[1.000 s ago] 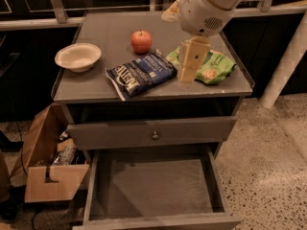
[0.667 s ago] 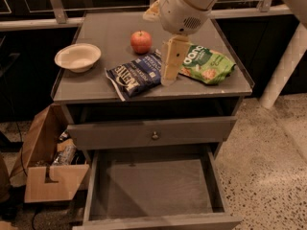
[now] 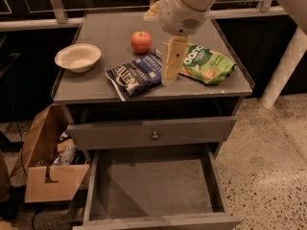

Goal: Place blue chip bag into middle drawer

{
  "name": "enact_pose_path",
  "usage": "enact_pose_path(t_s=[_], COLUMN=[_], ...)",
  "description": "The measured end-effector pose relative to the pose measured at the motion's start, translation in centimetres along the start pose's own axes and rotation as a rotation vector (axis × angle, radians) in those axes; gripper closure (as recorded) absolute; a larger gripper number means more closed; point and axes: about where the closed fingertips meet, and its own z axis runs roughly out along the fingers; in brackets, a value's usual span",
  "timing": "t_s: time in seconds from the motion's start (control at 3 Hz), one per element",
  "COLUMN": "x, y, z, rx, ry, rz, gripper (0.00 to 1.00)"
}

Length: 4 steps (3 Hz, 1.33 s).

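Nearest, at the bottom, the middle drawer point(image 3: 153, 188) stands pulled out, its flat grey floor bare; its front edge is cut off by the lower border. To its left, on the floor, sits a cardboard box point(image 3: 48, 176) whose contents are too dark to make out. Above the open drawer is a closed drawer front point(image 3: 120, 134) with a small round knob point(image 3: 155, 135).

On the cabinet top point(image 3: 110, 32), near the front edge, lies the blue chip bag point(image 3: 134, 75) – flat, lettered face up, its long axis slanting from near left to far right. Its near-left sealed end points toward the front edge; its far-right end is hidden behind the gripper point(image 3: 169, 80).

The gripper hangs tilted down over that right end, between the blue bag and a green snack bag point(image 3: 208, 67) lying just to the right. Whether it is released or clenched cannot be told – it reads as one pale slab, and contact with the bag is unclear.

Farther back sit a white bowl point(image 3: 77, 57) at left and a red apple point(image 3: 141, 41) near the middle. The robot's arm point(image 3: 184, 6) is cut off at the top.
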Motion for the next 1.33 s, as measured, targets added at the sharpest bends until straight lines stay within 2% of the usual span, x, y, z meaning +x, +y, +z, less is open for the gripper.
enact_pose_path(t_s=[0.33,0.67,1.0,1.33], x=[1.3,3.6,3.6,2.5], y=[-2.1,-4.1,-4.1,-5.4], z=[1.3,3.8,3.8,5.7], rx=[0.022,0.002,0.002,-0.004], ry=[0.008,0.019,0.019,-0.001], rz=[-0.023,-0.055,-0.055,-0.117], gripper=[0.00,0.00,0.00,0.00])
